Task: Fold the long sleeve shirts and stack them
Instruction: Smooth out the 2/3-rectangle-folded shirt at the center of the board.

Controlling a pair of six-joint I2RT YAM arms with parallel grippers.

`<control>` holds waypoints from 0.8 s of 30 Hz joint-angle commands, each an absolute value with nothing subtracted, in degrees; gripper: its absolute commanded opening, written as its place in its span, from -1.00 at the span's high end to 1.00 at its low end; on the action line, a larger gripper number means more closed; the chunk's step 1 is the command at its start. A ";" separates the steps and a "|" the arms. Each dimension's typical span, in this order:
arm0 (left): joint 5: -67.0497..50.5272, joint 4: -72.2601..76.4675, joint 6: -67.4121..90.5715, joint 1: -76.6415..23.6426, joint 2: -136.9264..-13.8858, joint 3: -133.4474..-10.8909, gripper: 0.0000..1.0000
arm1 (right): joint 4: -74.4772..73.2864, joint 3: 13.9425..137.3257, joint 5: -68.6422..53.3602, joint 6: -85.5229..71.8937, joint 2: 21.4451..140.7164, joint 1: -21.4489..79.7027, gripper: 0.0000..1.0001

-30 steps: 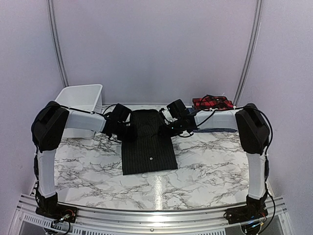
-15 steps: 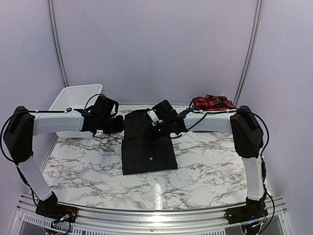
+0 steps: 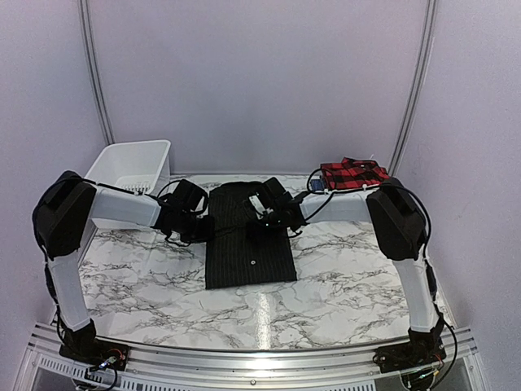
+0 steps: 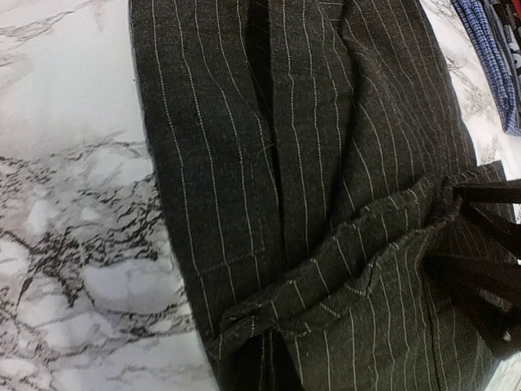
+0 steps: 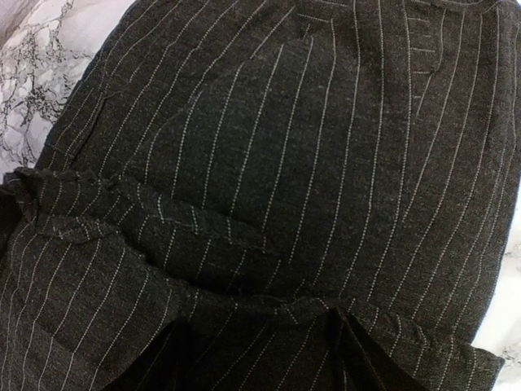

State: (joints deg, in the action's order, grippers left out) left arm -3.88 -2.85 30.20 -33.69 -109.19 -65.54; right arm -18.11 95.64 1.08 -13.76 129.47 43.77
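The black pinstriped shirt (image 3: 248, 252) lies flat in the middle of the marble table, collar end at the back. My left gripper (image 3: 202, 226) is at its left edge, where a fold of the cloth (image 4: 244, 322) bunches up into the jaws; the fingers are hidden under it. My right gripper (image 3: 259, 218) sits over the shirt's upper middle, its dark fingers (image 5: 163, 362) around a puckered ridge of the cloth (image 5: 317, 305). It also shows in the left wrist view (image 4: 460, 244). A red-and-black plaid shirt (image 3: 354, 173) lies folded at the back right. A blue checked shirt (image 4: 488, 49) lies beside the black one.
A white plastic bin (image 3: 130, 167) stands at the back left, just behind my left forearm. Bare marble table (image 3: 350, 269) lies to the right, left and in front of the black shirt. Pale walls close in the back and both sides.
My right gripper has moved slightly left and down over the shirt's upper middle. My left arm swung out to the left, then came back to the shirt's left edge.
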 commanded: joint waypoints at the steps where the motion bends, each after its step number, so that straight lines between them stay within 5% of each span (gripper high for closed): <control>1: -3.51 -2.20 29.51 -33.66 -114.18 -70.63 0.99 | -19.25 94.38 2.15 -14.74 123.67 43.11 -0.20; 7: -0.88 -3.50 31.08 -33.57 -116.31 -72.23 1.00 | -15.95 87.44 0.72 -15.74 117.11 40.03 -0.16; 18: -0.89 -4.19 31.07 -33.42 -117.06 -72.98 1.00 | -13.53 84.91 -3.09 -16.31 122.39 36.34 0.41; 24: -2.68 -4.30 30.28 -33.47 -116.87 -73.93 0.96 | -15.03 87.12 -4.12 -15.49 125.98 36.34 0.38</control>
State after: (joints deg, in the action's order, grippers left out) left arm -1.69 -3.27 30.81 -33.67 -116.20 -72.03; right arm -13.78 84.64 -2.70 -15.86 123.90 36.14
